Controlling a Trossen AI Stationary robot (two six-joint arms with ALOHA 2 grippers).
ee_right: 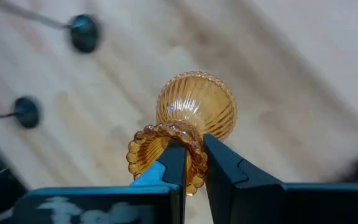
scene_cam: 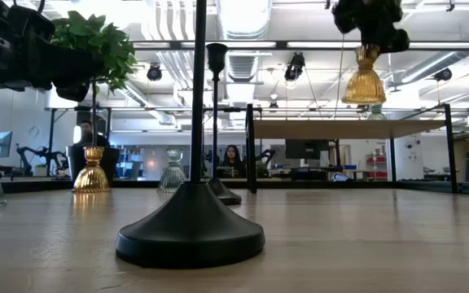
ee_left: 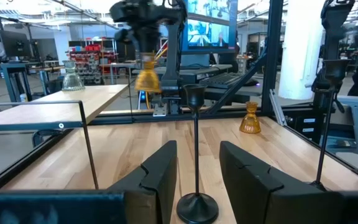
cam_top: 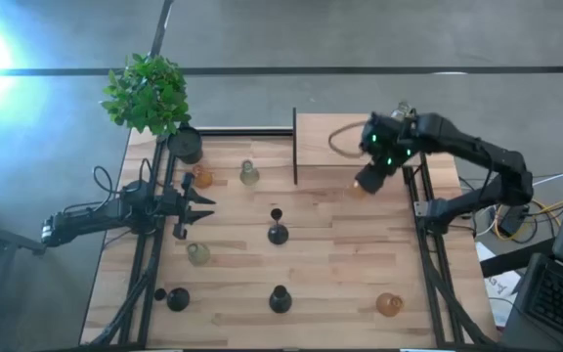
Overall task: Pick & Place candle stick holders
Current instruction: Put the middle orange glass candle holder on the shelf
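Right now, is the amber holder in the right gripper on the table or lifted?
Lifted: the amber holder hangs from the right gripper above the table.

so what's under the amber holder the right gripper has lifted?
Bare wooden table, nothing touching amber holder; right gripper pinches its beaded rim. Directly beneath is hidden by it.

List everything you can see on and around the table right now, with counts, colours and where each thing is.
Amber glass holders: three; one near the plant, one at the near right corner, one lifted off the table in the right claw.
Pale clear holders: three; two on the left half of the table, one on the raised shelf.
Black stem holders: three, centre and near-left.
Green plant: one, black pot, far left corner.
Raised wooden shelf: one, far right.
Left claw: open, left edge.
Right claw: shut on the amber holder.
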